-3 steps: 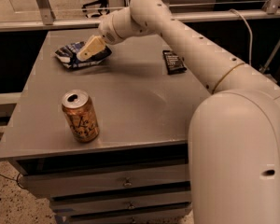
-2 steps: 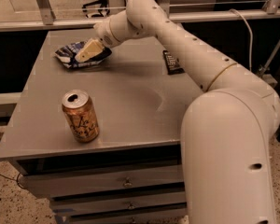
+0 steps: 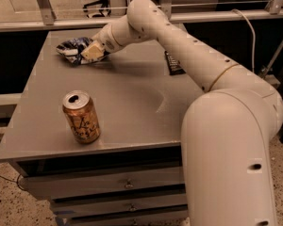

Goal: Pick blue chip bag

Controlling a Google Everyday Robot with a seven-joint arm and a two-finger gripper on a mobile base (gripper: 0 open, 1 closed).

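Observation:
The blue chip bag (image 3: 70, 48) is dark blue with white patches and lies wrinkled at the far left of the grey table top (image 3: 132, 102). My gripper (image 3: 91, 53) reaches over from the right and rests at the bag's right end, touching it and covering part of it. The bag lies on the table.
A gold-orange drink can (image 3: 81, 117) stands upright near the front left edge. A flat black packet (image 3: 173, 65) lies at the right, partly behind my arm. My large white arm covers the table's right side. Drawers (image 3: 127, 185) sit below the top. A rail runs behind the table.
My gripper has moved slightly down and to the left onto the bag's right end. My arm's elbow has shifted a little left. The bag has bunched up and the can has not moved.

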